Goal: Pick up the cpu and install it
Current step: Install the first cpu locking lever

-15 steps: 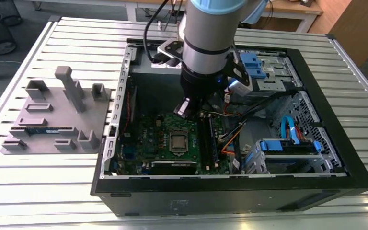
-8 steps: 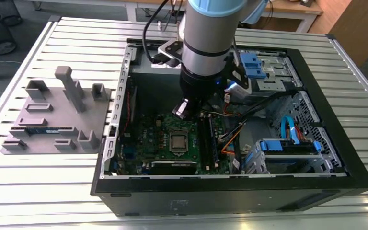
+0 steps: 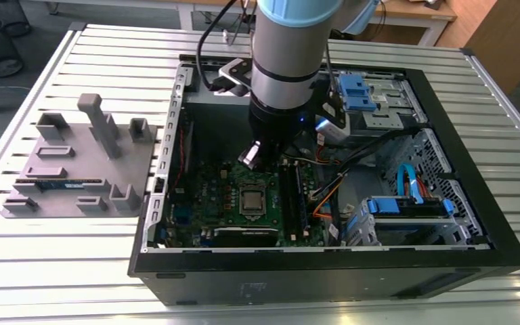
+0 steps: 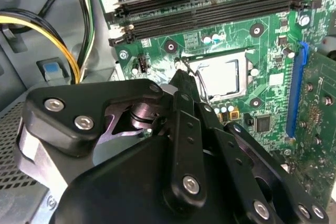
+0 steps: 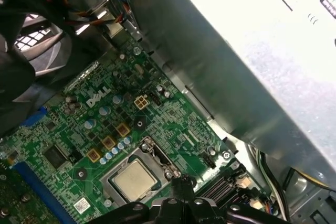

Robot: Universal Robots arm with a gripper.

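Cpu (image 5: pixel 135 177) already lies in its socket just beyond the gripper (image 4: pixel 181 74), whose jaws look closed and empty, so seating seems done.

A slatted metal table (image 3: pixel 89 271) carries an open black computer case (image 3: pixel 332 277) and, just beside it, a grey holder tray (image 3: pixel 61 162) with upright blocks.
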